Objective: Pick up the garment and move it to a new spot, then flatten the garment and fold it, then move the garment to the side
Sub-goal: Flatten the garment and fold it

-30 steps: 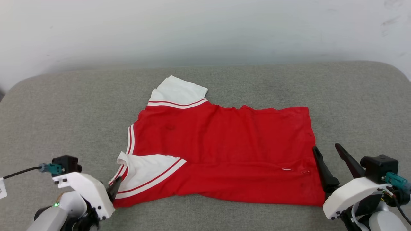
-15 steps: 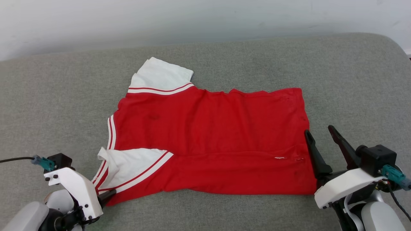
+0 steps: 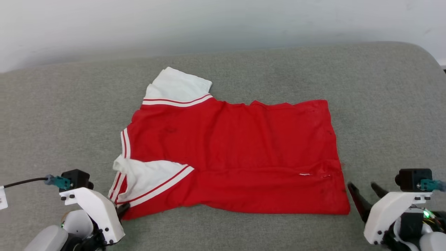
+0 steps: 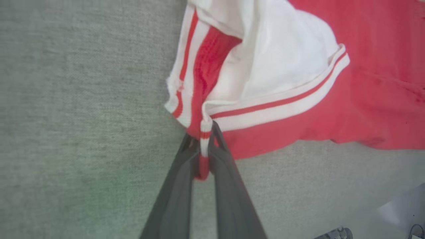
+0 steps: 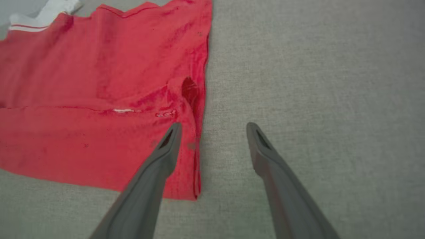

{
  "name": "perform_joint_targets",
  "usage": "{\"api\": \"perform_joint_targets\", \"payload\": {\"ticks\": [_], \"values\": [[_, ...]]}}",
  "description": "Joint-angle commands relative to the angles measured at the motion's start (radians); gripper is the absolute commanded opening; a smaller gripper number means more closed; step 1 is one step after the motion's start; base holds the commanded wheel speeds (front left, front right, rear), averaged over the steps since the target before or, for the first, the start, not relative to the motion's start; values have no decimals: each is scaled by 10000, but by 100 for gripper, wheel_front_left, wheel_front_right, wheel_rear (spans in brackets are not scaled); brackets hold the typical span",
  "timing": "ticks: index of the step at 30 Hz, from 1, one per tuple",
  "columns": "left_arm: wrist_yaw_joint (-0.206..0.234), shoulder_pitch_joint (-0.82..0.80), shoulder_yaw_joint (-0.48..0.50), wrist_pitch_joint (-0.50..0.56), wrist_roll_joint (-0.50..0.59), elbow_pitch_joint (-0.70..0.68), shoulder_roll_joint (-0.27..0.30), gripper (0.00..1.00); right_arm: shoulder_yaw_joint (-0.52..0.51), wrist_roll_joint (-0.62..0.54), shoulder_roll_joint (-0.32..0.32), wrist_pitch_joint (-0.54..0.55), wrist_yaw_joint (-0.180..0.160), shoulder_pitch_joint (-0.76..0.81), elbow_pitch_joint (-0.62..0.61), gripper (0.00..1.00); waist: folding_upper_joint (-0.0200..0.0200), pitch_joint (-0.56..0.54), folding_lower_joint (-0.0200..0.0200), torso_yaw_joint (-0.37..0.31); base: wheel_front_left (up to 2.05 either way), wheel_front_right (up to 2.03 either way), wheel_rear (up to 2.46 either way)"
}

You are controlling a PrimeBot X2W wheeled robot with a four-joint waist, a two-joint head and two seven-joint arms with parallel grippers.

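Left wrist view: garment (image 4: pixel 332 83) in left end effector (image 4: pixel 203 134)

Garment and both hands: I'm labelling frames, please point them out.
garment (image 3: pixel 237 150): head view, middle of the red body.
left hand (image 4: pixel 203 132): left wrist view, midway between fingertips pinching the garment.
right hand (image 5: pixel 214 126): right wrist view, midway between open fingertips.

**No legible writing**

Nothing can be read on the shirt (image 3: pixel 237 153): the side facing up is plain red, with white sleeves and striped trim. A small white fleck (image 3: pixel 305 174) near the hem, seen also from the right wrist, may be a tag or stitching. It is too small and blurred to make out.
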Motion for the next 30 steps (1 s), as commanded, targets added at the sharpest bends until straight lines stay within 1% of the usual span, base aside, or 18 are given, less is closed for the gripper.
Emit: {"api": "perform_joint_targets", "payload": {"ticks": [1,3,5,7,10,14,15,16,17,19,23,27,30], "values": [[46,89,58,-156,74,-130,7,0,-56,34,-105,442,-4,48,32,100,0,-116,0,142,0,0,0],[73,167,164,-383,63,-453,-19,0,-172,252,-115,1646,-4,102,88,100,0,-156,0,278,0,0,0],[128,209,208,-525,169,-764,35,0,-214,295,-128,2515,-4,63,60,100,0,-133,0,414,0,0,0],[168,194,210,-593,204,-1107,23,0,-264,290,-82,2970,-4,-55,40,100,0,-72,0,551,0,0,0],[299,195,156,-601,338,-1512,83,0,-277,234,54,3350,-4,-265,188,100,0,69,0,705,0,0,0],[303,71,68,-623,444,-1739,38,0,-311,207,320,4002,-4,-337,856,100,0,253,0,914,0,0,0],[274,74,23,-581,450,-1719,20,0,-270,239,447,4175,-2,-292,1019,44,0,279,0,964,0,0,0],[240,90,-6,-568,443,-1698,-6,0,-211,265,554,4309,1,-254,1145,11,0,289,0,994,0,0,0],[218,112,-32,-591,457,-1695,-36,0,-186,294,635,4427,10,-225,1253,0,0,285,0,1021,0,0,0],[213,189,-76,-671,487,-1645,-82,0,-213,321,667,4396,10,-245,1246,0,0,230,0,1078,0,0,0],[155,313,-103,-813,478,-1557,-183,0,-318,259,333,4157,3,-379,881,0,0,-54,0,1145,0,0,0],[270,514,-82,-1103,563,-1529,-255,0,-249,354,57,4095,-2,-318,323,0,0,-553,0,1170,0,0,0],[390,757,-101,-1270,613,-1623,-301,0,-186,422,-63,4244,-2,-58,-85,0,0,-978,0,1223,0,0,0]]}}
